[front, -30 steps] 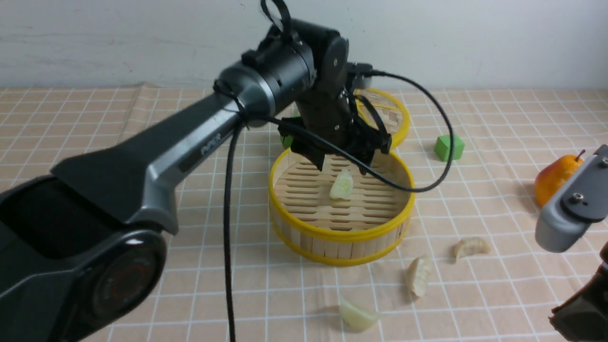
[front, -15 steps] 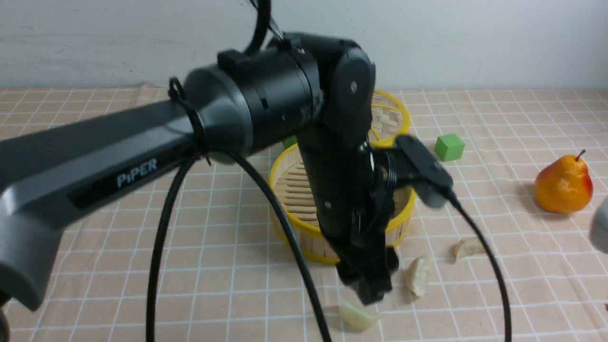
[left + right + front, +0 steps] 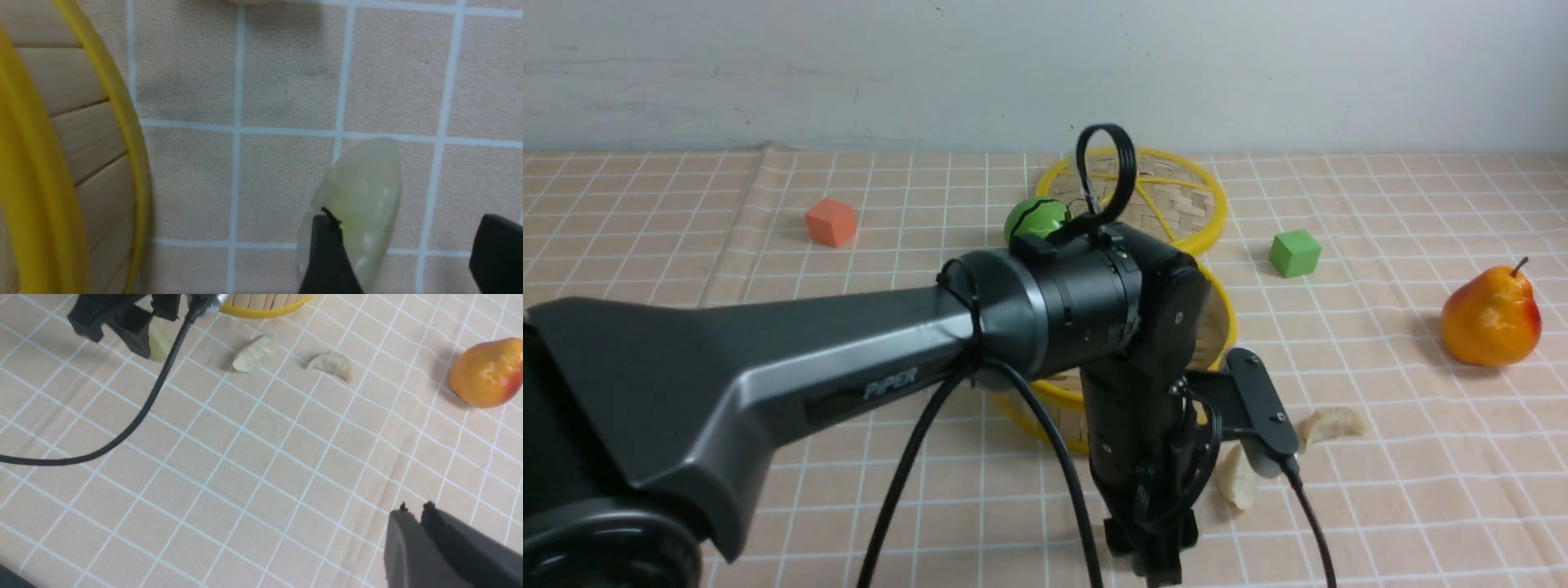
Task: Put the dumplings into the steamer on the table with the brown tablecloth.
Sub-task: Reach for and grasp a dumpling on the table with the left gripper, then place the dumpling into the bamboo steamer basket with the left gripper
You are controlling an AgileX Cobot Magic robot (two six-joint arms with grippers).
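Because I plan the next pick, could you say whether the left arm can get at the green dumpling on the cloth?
Probably yes: the left gripper is open, its fingers apart around the green dumpling, and I see nothing lying on it.

steamer (image 3: 1078,425) wall beside left gripper (image 3: 400,261)

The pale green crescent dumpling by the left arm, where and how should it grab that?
Best pinched across the narrow middle of the pale green crescent-shaped dumpling, coming from above: it lies flat, long and slim on the gridded cloth, and both long sides look free of neighbours.
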